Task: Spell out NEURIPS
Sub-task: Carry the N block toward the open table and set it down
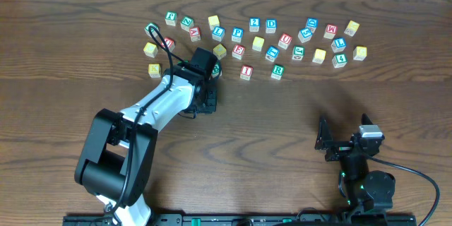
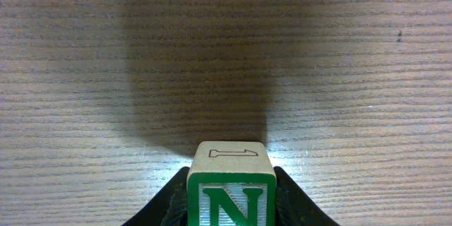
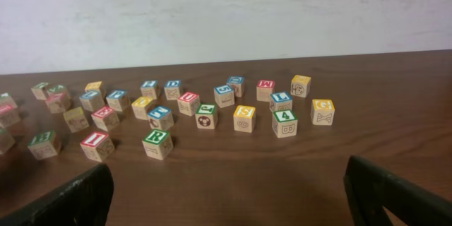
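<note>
Lots of little wooden letter cubes (image 1: 258, 42) lie scattered at the 12 o'clock side of the brown table (image 1: 282, 127). The left claw (image 2: 231, 183) is pinching the green N cube (image 2: 230, 208), with a dark finger (image 2: 161, 210) on each side of it. The N faces the wrist camera, and the cube's top face has a thin outline drawing. From above, this claw sits at about 10 o'clock from the middle of the table, at the 6 o'clock edge of the pile. I cannot tell if the N cube touches the wood.

The red I cube (image 1: 246, 71) and the green R cube (image 1: 277, 71) stand near each other but not touching, the R at 3 o'clock of the I. Both are at 3 o'clock of the left claw.

The right claw (image 3: 226, 176) is spread wide, down at 5 o'clock on the table, well apart from the cubes and pointing toward them.
</note>
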Available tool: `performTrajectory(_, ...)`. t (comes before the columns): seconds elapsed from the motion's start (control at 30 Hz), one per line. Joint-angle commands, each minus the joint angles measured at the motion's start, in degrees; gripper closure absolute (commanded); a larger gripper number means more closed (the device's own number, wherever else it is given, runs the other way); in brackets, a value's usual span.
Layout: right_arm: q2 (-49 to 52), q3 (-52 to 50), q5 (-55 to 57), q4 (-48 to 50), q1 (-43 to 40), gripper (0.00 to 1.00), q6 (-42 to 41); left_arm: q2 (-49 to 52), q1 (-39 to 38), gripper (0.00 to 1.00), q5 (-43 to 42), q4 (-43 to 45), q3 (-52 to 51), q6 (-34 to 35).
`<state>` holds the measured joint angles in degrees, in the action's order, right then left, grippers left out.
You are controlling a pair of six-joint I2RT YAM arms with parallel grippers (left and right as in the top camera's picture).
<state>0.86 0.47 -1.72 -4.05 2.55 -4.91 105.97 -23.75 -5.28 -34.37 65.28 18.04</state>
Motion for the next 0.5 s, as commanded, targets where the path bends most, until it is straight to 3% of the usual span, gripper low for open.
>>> performTrajectory(0.0, -0.2, -0.2, -0.3, -0.2, 0.1, 0.01, 0.4, 0.8, 0.0, 0.68, -0.3, 0.0, -1.1, 0.3)
performTrajectory(0.13, -0.2, -0.2, -0.3, -0.2, 0.1, 0.01, 0.4, 0.8, 0.0, 0.68, -0.3, 0.0, -1.1, 0.3)
performTrajectory(0.3, -0.2, -0.2, -0.3, -0.2, 0.1, 0.01, 0.4, 0.8, 0.0, 0.49, -0.3, -0.1, -1.1, 0.3)
performTrajectory(0.47, -0.2, -0.2, -0.3, -0.2, 0.1, 0.01, 0.5, 0.6, 0.1, 0.48, -0.3, -0.7, -0.5, 0.3)
